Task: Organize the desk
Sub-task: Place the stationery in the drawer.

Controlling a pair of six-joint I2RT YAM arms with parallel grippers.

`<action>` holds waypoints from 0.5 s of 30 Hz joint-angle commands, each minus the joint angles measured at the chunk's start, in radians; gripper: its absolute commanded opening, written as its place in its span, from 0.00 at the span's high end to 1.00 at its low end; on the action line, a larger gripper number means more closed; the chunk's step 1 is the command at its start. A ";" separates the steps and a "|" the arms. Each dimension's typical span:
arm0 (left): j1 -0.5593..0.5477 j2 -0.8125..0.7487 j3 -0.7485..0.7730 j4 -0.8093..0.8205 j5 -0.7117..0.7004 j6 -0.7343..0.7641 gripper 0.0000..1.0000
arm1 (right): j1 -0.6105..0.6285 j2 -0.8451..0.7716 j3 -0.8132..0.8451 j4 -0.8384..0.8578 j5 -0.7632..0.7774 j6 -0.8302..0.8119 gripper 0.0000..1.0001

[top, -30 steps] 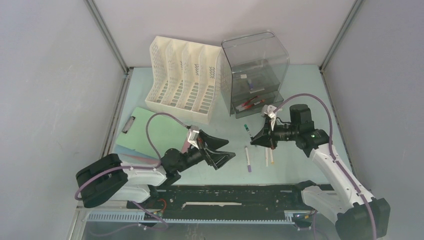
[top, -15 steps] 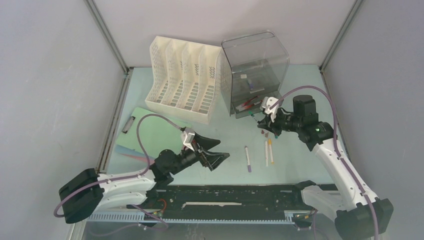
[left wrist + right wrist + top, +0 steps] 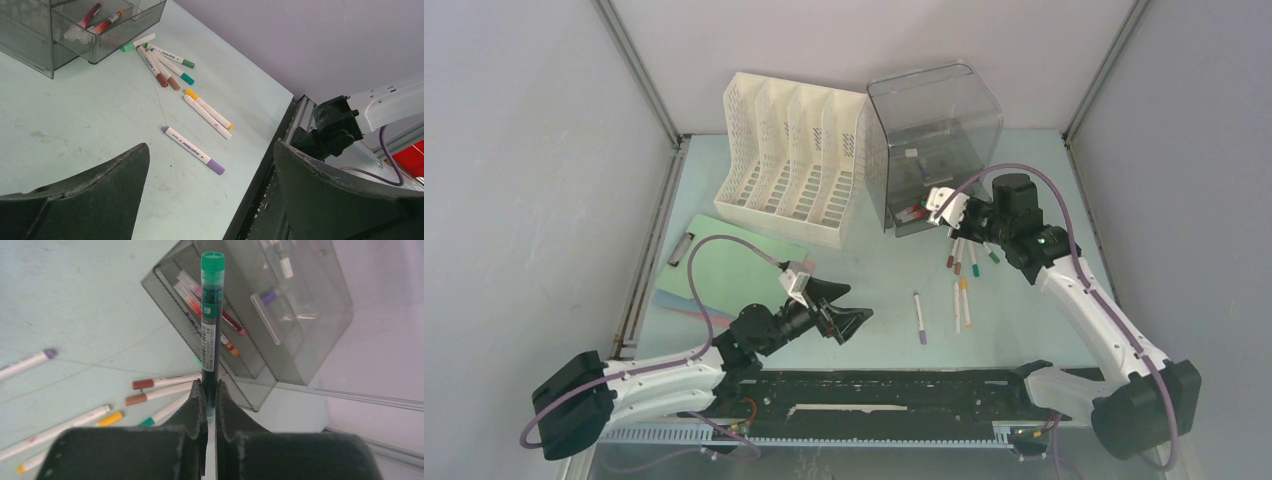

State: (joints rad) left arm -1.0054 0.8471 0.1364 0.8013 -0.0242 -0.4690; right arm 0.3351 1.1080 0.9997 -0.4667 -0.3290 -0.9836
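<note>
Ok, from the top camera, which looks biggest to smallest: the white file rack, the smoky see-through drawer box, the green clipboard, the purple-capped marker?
1. White slotted plastic file rack and smoky clear plastic drawer box: too alike to rank.
2. Flat green clipboard, partly hidden.
3. White marker with purple cap.

A white rack [image 3: 789,165] stands by a grey box [image 3: 934,140]. Markers [image 3: 208,109] lie near the box. A clipboard [image 3: 734,275] lies left.
</note>
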 commanded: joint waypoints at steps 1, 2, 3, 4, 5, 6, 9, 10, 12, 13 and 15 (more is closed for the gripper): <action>0.005 -0.025 -0.004 -0.007 -0.028 0.033 0.00 | 0.022 0.046 0.054 0.080 0.112 -0.113 1.00; 0.005 -0.029 -0.006 -0.010 -0.031 0.033 0.00 | 0.028 0.058 0.057 0.092 0.123 -0.126 1.00; 0.005 -0.033 -0.007 -0.014 -0.034 0.032 0.00 | 0.032 0.071 0.057 0.102 0.134 -0.139 1.00; 0.005 -0.035 -0.009 -0.018 -0.036 0.032 0.00 | 0.035 0.083 0.059 0.114 0.145 -0.148 1.00; 0.004 -0.039 -0.010 -0.022 -0.038 0.032 0.00 | 0.040 0.096 0.061 0.126 0.156 -0.153 1.00; 0.005 -0.043 -0.011 -0.025 -0.041 0.032 0.00 | 0.045 0.109 0.067 0.132 0.166 -0.156 1.00; 0.005 -0.049 -0.015 -0.029 -0.044 0.032 0.00 | 0.049 0.162 0.102 0.134 0.187 -0.161 1.00; 0.005 -0.049 -0.016 -0.032 -0.045 0.033 0.00 | 0.050 0.180 0.113 0.134 0.195 -0.164 1.00; 0.005 -0.052 -0.017 -0.036 -0.046 0.035 0.00 | 0.054 0.211 0.133 0.139 0.212 -0.174 1.00; 0.006 -0.052 -0.017 -0.037 -0.048 0.036 0.00 | 0.054 0.227 0.140 0.142 0.221 -0.179 1.00; 0.005 -0.052 -0.015 -0.040 -0.051 0.038 0.00 | 0.058 0.256 0.157 0.145 0.234 -0.184 1.00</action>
State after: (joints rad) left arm -1.0054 0.8085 0.1265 0.7528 -0.0517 -0.4614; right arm 0.3805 1.3285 1.0931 -0.3691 -0.1448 -1.1339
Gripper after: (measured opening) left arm 0.996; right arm 0.029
